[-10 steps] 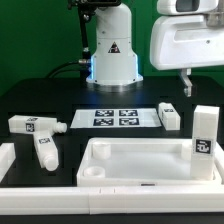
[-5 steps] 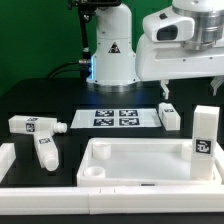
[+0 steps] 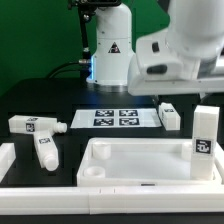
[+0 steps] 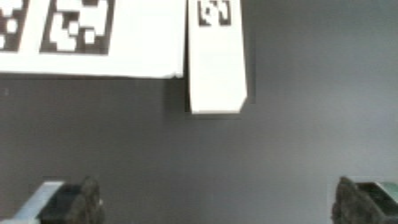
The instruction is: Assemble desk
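The desk's white rimmed tabletop panel [image 3: 140, 165] lies flat at the front of the black table. Two tagged white legs [image 3: 35, 125] [image 3: 45, 152] lie on the exterior view's left. Another leg [image 3: 168, 117] lies beside the marker board, and one more [image 3: 204, 135] stands upright on the exterior view's right. In the wrist view my gripper [image 4: 217, 200] is open, its dark fingers [image 4: 71, 200] wide apart over bare black table with nothing between them. The lying leg [image 4: 217, 60] is just ahead of them. In the exterior view the bulky white hand [image 3: 185, 55] hangs above that leg with its fingertips showing just below the hand.
The marker board [image 3: 115, 117] [image 4: 71, 35] lies flat behind the tabletop panel. The robot's base [image 3: 110, 55] stands at the back. A long white border rail [image 3: 110, 200] runs along the front edge and up the exterior view's left side.
The arm's hand has swung in from the exterior view's upper right toward the middle and looms larger. The desk's parts have not moved. The jaws stay open.
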Action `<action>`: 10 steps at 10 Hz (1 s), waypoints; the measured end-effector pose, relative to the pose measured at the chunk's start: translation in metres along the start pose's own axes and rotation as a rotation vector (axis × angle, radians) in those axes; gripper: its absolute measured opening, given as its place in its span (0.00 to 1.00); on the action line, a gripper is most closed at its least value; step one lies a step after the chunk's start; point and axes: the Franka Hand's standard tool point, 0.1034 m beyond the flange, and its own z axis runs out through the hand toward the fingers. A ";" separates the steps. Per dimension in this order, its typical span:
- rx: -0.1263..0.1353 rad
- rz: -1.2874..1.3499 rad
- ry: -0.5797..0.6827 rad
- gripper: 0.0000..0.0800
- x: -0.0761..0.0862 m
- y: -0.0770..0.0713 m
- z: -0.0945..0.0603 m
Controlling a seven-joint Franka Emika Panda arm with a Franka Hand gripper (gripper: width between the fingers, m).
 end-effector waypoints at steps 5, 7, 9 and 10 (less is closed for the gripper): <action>0.009 0.038 -0.188 0.81 0.003 -0.003 0.029; 0.055 0.066 -0.202 0.81 -0.003 -0.006 0.050; 0.056 0.066 -0.194 0.81 -0.001 -0.005 0.047; 0.057 0.067 -0.195 0.81 -0.001 -0.004 0.047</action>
